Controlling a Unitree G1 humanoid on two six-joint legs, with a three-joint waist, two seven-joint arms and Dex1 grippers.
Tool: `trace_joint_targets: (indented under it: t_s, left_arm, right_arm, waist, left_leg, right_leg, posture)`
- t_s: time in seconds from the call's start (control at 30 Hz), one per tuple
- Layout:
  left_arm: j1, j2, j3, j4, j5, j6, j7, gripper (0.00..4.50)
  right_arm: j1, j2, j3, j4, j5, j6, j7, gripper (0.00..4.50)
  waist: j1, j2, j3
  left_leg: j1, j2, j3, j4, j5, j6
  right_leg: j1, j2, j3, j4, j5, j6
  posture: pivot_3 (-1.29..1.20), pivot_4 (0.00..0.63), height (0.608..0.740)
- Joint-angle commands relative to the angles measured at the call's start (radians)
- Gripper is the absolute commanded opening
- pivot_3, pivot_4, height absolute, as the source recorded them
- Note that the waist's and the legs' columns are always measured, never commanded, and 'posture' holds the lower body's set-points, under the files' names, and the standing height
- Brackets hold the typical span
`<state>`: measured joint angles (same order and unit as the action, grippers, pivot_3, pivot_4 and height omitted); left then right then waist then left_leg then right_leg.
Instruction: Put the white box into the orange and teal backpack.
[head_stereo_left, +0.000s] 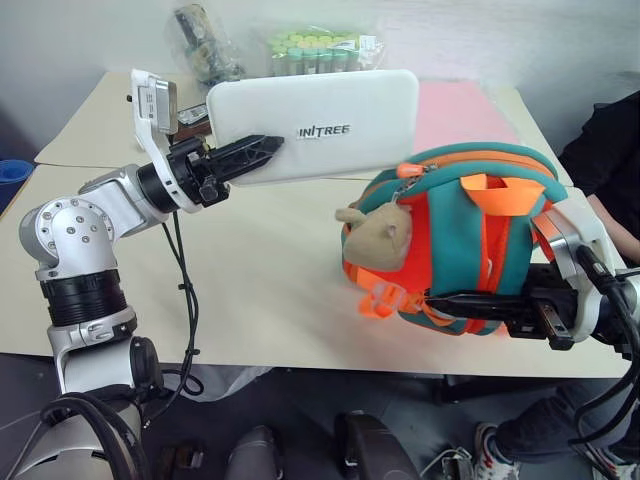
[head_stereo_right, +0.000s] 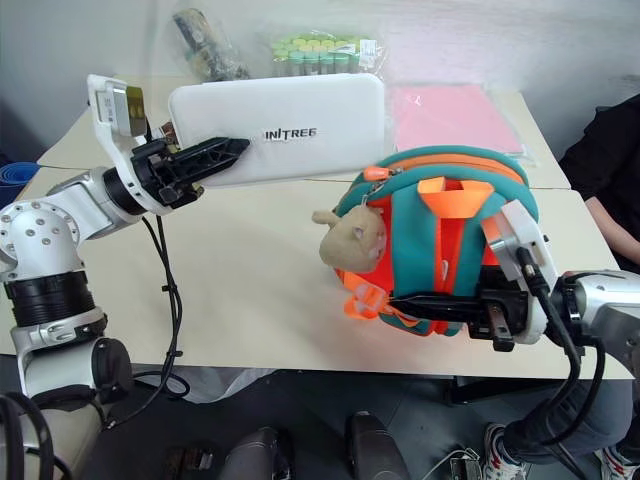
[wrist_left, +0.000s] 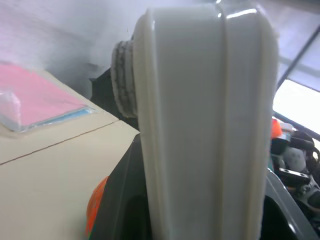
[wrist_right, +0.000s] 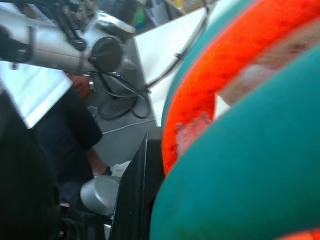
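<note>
The white box, flat with dark lettering, hangs tilted above the table, and my left gripper is shut on its left end. In the left wrist view its white edge runs up between the fingers. The orange and teal backpack stands upright near the table's front right, just below the box's right end. A tan plush animal hangs on its front. My right gripper is shut on the backpack's lower part, and the right wrist view shows the orange and teal fabric close up.
A pink flat sheet lies at the back right of the table. A pack of green-capped tubes and a dark bagged item sit at the back. A person in dark clothes is at the right edge.
</note>
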<state>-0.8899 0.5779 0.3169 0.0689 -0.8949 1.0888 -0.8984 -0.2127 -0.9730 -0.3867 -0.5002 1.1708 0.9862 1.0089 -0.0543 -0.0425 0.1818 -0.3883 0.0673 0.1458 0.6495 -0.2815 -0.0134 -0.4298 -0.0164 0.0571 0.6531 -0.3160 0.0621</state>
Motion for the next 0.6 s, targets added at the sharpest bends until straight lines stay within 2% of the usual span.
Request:
trace_joint_targets:
  t_s: [0.03, 0.2, 0.6]
  left_arm:
    - [-0.022, 0.078, -0.067, -0.005, 0.061, -0.116, -0.128, 1.29]
    - [-0.044, 0.137, -0.193, 0.062, 0.210, -0.305, -0.238, 1.29]
    - [-0.121, 0.152, -0.291, 0.132, 0.260, -0.367, -0.440, 1.29]
  right_arm:
    - [0.017, -0.016, -0.014, 0.031, -0.016, -0.015, 0.011, 0.02]
    - [0.019, -0.026, -0.023, 0.063, -0.018, -0.012, 0.028, 0.02]
    - [-0.007, 0.009, 0.044, 0.100, -0.085, -0.037, 0.011, 0.02]
  waist:
    - [0.000, 0.000, 0.000]
    - [0.004, 0.000, 0.000]
    - [0.017, 0.000, 0.000]
  left_leg:
    - [0.000, 0.000, 0.000, 0.000, 0.000, 0.000]
    - [0.000, -0.001, 0.000, 0.001, 0.000, 0.001]
    - [-0.002, -0.001, 0.000, 0.002, -0.001, 0.004]
  right_leg:
    - [0.000, 0.000, 0.000, 0.000, 0.000, 0.000]
    - [0.001, -0.001, 0.000, 0.000, 0.000, 0.000]
    - [0.000, -0.001, 0.000, -0.001, 0.000, 0.001]
  posture:
    - [0.00, 0.150, 0.740]
    - [0.00, 0.150, 0.740]
    - [0.00, 0.150, 0.740]
